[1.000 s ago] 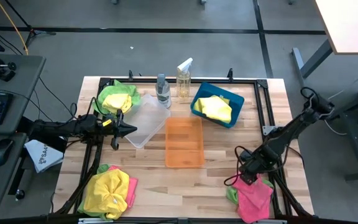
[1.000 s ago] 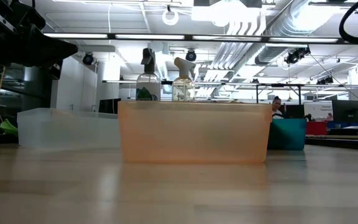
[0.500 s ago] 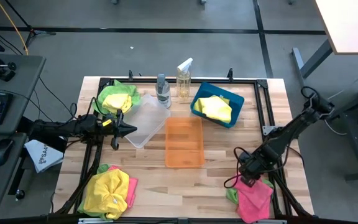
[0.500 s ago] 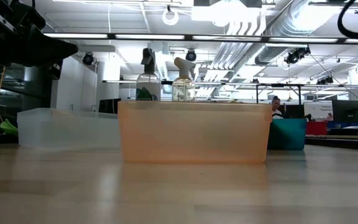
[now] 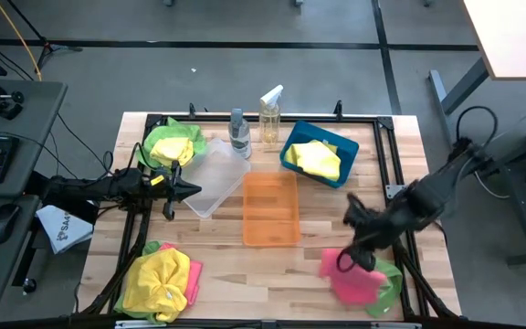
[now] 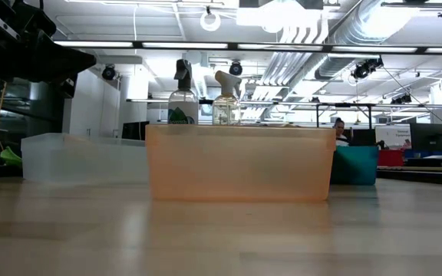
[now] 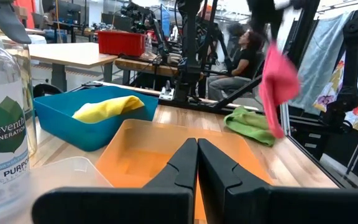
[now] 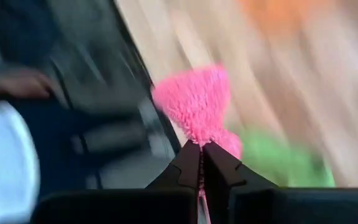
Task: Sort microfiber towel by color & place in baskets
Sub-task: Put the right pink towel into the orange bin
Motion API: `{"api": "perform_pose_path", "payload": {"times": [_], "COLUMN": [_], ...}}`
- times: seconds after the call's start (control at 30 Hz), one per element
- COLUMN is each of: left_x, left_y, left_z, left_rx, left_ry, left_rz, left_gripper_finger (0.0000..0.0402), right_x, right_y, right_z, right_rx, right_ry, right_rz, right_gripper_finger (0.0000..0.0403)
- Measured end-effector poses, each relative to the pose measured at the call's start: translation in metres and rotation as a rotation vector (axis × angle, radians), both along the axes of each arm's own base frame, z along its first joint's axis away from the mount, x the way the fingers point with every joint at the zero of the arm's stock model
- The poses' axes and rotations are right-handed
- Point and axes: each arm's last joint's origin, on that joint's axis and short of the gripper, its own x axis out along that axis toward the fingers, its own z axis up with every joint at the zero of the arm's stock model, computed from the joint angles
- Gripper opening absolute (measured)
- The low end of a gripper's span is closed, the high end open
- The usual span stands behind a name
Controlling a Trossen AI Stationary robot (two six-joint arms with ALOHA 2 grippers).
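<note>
The right gripper (image 5: 345, 262) has its fingers (image 8: 188, 169) clenched on the pink towel (image 5: 347, 276) — the cloth hangs from the fingertips above the bench (image 5: 318, 196), over a green towel (image 5: 390, 280) near the front right corner. The left gripper (image 5: 193, 190) waits pinched shut and empty beside the clear basket (image 5: 215, 174) — the orange basket (image 5: 270, 208) just beyond.

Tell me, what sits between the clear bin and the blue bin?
The orange bin, empty, lies between the clear bin and the blue bin in the high view.
</note>
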Motion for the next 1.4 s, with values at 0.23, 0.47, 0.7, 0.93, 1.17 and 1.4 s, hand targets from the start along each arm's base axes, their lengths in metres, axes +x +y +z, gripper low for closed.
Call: {"api": "perform_pose_path", "payload": {"times": [0.23,0.47,0.7,0.93,1.17,1.4], "left_x": [0.000,0.000,0.000,0.000,0.000,0.000], "left_y": [0.000,0.000,0.000,0.000,0.000,0.000], "left_z": [0.000,0.000,0.000,0.000,0.000,0.000], "left_rx": [0.000,0.000,0.000,0.000,0.000,0.000], "left_ry": [-0.001,0.000,-0.001,0.000,0.000,0.000], "left_rz": [0.000,0.000,0.000,0.001,0.000,0.000], "left_gripper_finger": [0.0000,0.0000,0.0000,0.0000,0.0000,0.0000], "right_x": [0.035,0.085,0.089,0.074,0.066,0.104], "right_y": [-0.020,-0.040,-0.069,-0.095,-0.109,-0.103], "right_z": [0.053,0.046,0.019,0.026,0.032,0.017], "right_rx": [-0.194,-0.318,-0.405,-0.431,-0.428,-0.397], "right_ry": [-0.451,-0.552,-0.283,-0.235,-0.239,-0.286], "right_rz": [-0.107,-0.132,-0.144,-0.214,-0.252,-0.231], "right_gripper_finger": [0.0001,0.0000,0.0000,0.0000,0.0000,0.0000]}}
